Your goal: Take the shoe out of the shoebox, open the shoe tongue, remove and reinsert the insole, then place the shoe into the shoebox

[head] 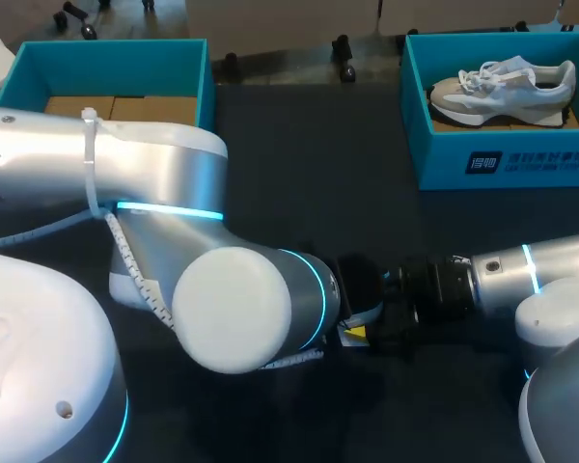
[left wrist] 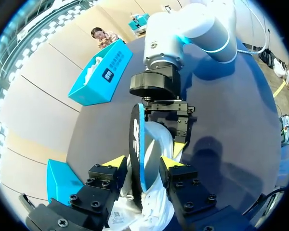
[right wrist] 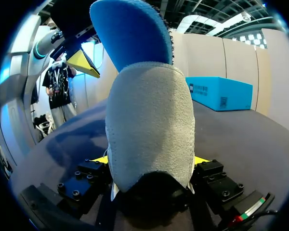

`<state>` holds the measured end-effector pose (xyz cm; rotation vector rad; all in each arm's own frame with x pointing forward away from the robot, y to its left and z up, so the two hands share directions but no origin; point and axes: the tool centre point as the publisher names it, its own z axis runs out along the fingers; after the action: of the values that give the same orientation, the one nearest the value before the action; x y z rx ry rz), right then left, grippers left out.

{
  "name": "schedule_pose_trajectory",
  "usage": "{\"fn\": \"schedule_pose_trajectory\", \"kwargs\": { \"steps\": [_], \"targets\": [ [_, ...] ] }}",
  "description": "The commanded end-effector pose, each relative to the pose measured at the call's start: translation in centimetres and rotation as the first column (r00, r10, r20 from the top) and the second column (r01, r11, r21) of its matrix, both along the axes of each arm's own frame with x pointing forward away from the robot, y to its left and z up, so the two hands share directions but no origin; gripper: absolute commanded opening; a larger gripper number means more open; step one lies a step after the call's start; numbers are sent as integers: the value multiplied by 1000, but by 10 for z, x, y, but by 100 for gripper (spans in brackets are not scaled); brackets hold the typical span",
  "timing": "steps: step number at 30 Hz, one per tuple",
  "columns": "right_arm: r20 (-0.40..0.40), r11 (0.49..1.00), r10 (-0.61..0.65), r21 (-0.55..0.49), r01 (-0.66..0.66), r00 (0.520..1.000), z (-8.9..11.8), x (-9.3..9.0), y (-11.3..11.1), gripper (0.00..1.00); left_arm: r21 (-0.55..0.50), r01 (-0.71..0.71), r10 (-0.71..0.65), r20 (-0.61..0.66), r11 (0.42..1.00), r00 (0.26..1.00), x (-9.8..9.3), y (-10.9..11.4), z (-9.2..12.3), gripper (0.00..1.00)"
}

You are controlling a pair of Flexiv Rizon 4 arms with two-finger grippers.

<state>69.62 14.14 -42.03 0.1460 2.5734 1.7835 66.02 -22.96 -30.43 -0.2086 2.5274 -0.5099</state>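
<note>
Both arms are meeting low in the middle of the surface point(head: 309, 183), near 6 o'clock from overhead, and the shoe point(right wrist: 149, 120) is riding between them, outside either box. The right pincer point(right wrist: 151, 159) is clamping the grey suede end from both sides. The left pincer point(left wrist: 144, 162) is sitting fairly wide around the white upper, and both pads seem to be pressing on it, though the fabric is hiding the contact. The blue insole point(right wrist: 132, 33) is standing on edge, poking well out of the shoe, and that is where trouble is lurking. If the two arms are pulling or twisting unevenly, the insole is risking a buckle or a fold at the toe instead of seating flat. A loosening hold on that soft suede is risking a dropped shoe. The big left elbow is also blocking the overhead look at the handover. As for the boxes, the right shoebox point(head: 521, 159) at 1 o'clock is holding a second shoe point(head: 507, 87) lying on its side, laces up. The left shoebox point(head: 106, 63) at 11 o'clock is showing only brown card point(head: 121, 106) inside.
</note>
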Motion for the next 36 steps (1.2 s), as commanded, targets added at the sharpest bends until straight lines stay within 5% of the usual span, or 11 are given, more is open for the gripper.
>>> {"fn": "schedule_pose_trajectory", "kwargs": {
  "steps": [1, 18, 20, 22, 29, 32, 36],
  "targets": [
    [1, 1000, -1, -1, 1, 1000, -2, -1, 1, 0, -5, 5, -5, -2, 1000, 1000, 4, 2, -4, 43],
    [1, 1000, -1, -1, 1, 1000, -2, -1, 1, 0, 1, 4, -4, -10, 1000, 1000, 11, 1, -13, 40],
    [1, 1000, -1, -1, 1, 1000, -2, -1, 1, 0, 1, 4, -4, -11, 1000, 1000, 12, 1, -13, 30],
    [1, 1000, -1, -1, 1, 1000, -2, -1, 1, 0, 1, 5, -5, -12, 1000, 1000, 12, 1, -13, 3],
    [1, 1000, -1, -1, 1, 1000, -2, -1, 1, 0, -1, 11, -11, -12, 1000, 1000, 12, 0, -15, 0],
    [1, 1000, -1, -1, 1, 1000, -2, -1, 1, 0, -6, 17, -17, -14, 1000, 1000, 12, 0, -14, 44],
    [1, 1000, -1, -1, 1, 1000, -2, -1, 1, 0, -14, 26, -26, -13, 1000, 1000, 11, -2, -12, 54]
  ]
}}
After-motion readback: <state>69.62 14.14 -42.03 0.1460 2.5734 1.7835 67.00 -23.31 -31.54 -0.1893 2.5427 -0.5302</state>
